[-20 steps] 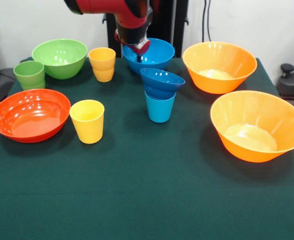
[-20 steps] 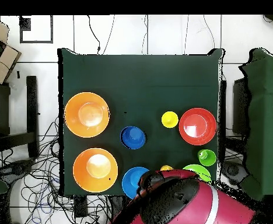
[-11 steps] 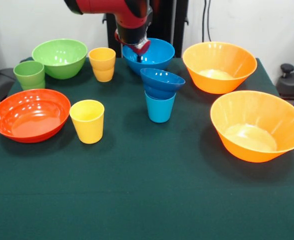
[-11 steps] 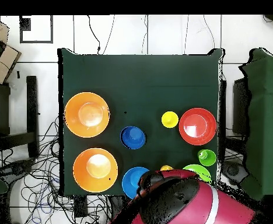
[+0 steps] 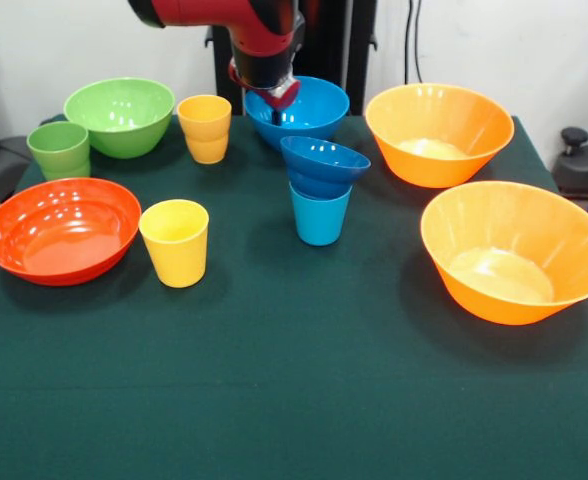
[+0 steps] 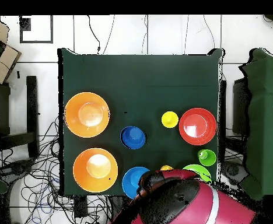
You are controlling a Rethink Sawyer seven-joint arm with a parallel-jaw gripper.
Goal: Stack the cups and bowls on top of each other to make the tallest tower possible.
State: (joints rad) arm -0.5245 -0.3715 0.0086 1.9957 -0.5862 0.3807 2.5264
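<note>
Green tablecloth (image 5: 304,400) unchanged; we see no shift versus the earlier frames. Gripper (image 5: 277,100) hangs at top centre, still over the medium light blue bowl (image 5: 314,108); we cannot tell its opening. Tower so far: small dark blue bowl (image 5: 324,165) on light blue cup (image 5: 319,218), mid-frame. Red-orange bowl (image 5: 59,230) sits left, apart.

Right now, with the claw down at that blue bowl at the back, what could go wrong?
1. The claw sits inside the medium blue bowl; a grip on the glossy rim may slip or tip the bowl.
2. The small dark blue bowl rests tilted on the light blue cup; adding a wider bowl could topple it.
3. The yellow cup stands close by and could get bumped.
</note>
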